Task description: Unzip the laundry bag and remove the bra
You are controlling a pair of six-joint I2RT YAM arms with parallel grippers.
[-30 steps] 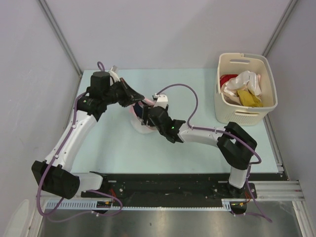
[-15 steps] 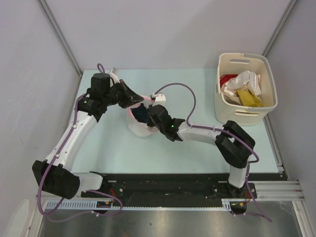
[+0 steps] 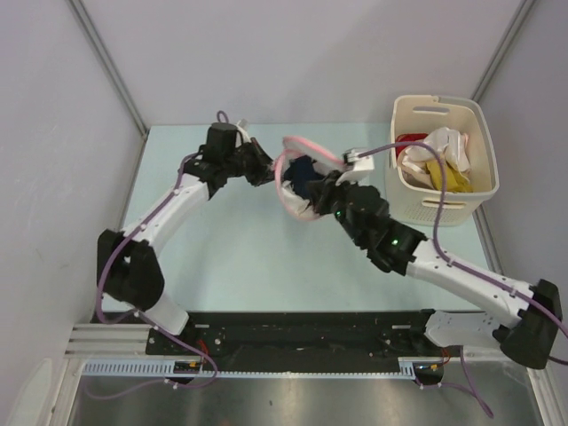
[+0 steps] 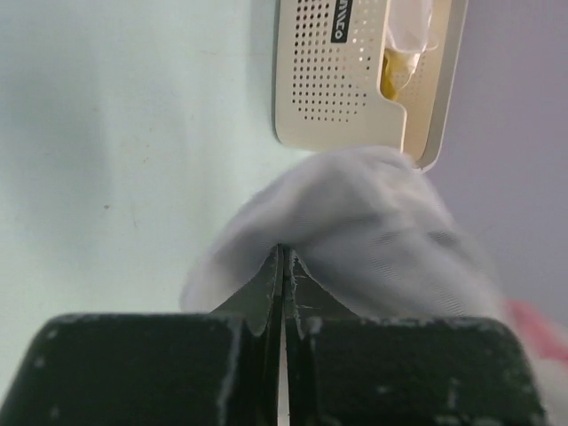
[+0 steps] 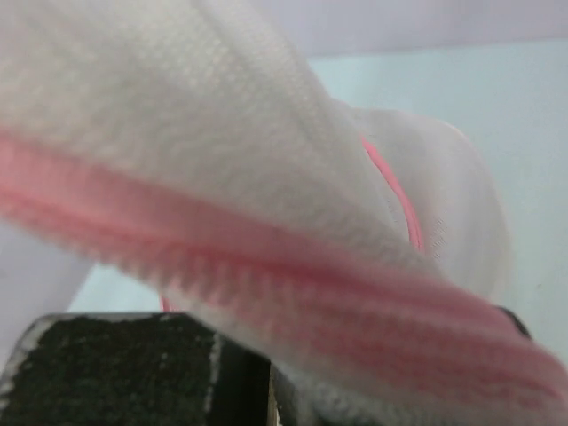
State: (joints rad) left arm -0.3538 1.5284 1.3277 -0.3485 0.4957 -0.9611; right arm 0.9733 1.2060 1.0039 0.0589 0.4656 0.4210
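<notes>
Holding the laundry bag (image 3: 296, 208) up off the table (image 3: 231, 257) with the right gripper.

- Left gripper (image 3: 266, 170): fingers pressed together, holding nothing, with a fold of white mesh just beyond the tips. In its wrist view the rest of the bag bulges ahead and to the right of the fingers.
- Right gripper (image 3: 324, 191): the bag's rim lies straight across its fingers, pink zipper trim (image 5: 373, 328) on top. Only a thin slit shows between the finger pads (image 5: 115, 373), so it reads as clamped on the rim. The tips themselves are hidden by fabric.
- Bra (image 3: 302, 169): dark navy, inside the open mouth of the bag, between the 2 grippers and just beside the right one.
- Basket (image 3: 417, 209): with clothes in it, just beyond the right gripper, apart from the bag.
</notes>
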